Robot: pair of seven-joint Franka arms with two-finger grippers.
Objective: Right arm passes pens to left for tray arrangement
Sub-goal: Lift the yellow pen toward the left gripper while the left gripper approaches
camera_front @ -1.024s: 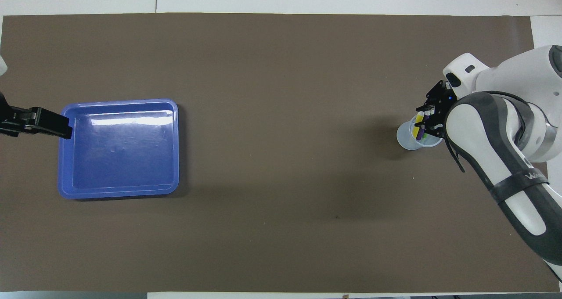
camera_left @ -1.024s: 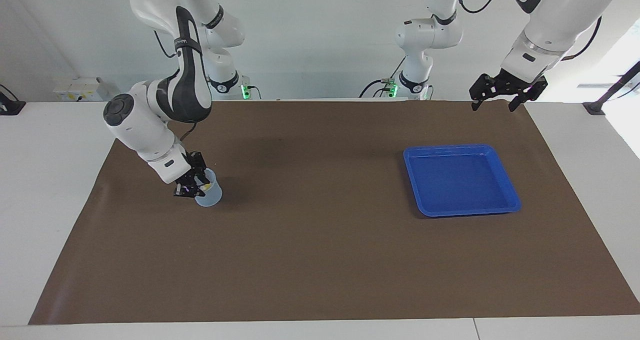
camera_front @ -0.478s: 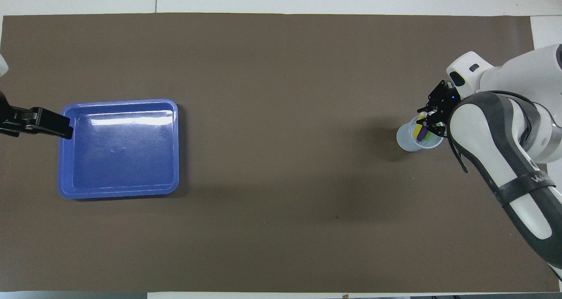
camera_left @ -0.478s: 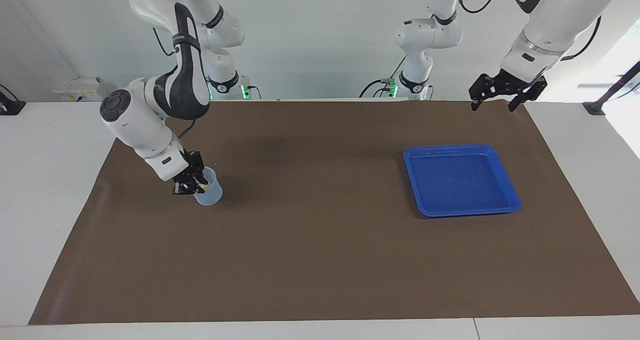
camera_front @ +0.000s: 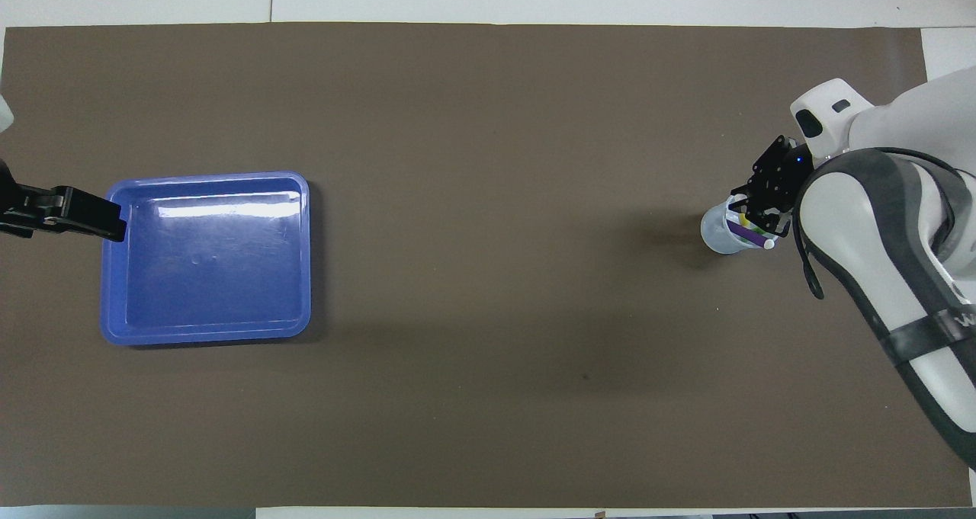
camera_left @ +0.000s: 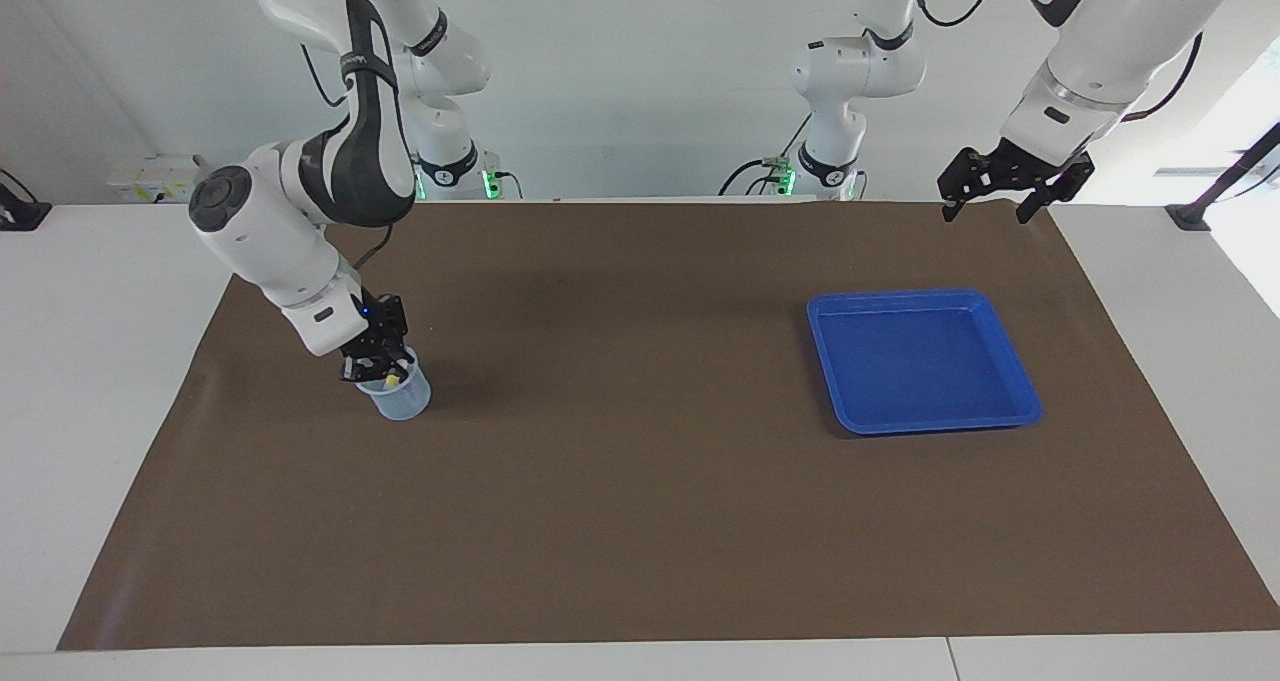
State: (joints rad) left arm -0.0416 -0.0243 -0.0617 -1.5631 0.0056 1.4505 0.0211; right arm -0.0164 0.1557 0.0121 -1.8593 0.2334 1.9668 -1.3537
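While pens [camera_front: 751, 233] crowd it — right claw [camera_left: 377, 368] at cup [camera_left: 400, 398].

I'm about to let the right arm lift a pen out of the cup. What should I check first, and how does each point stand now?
1. Right gripper at the mouth of the cup: ok.
2. Jaws closed on one pen: cannot tell.
3. Pens in the cup: ok.
4. Cup upright: cannot tell; it looks tilted from overhead.
5. Blue tray bare: ok.
6. Left gripper waits raised near the tray: ok.
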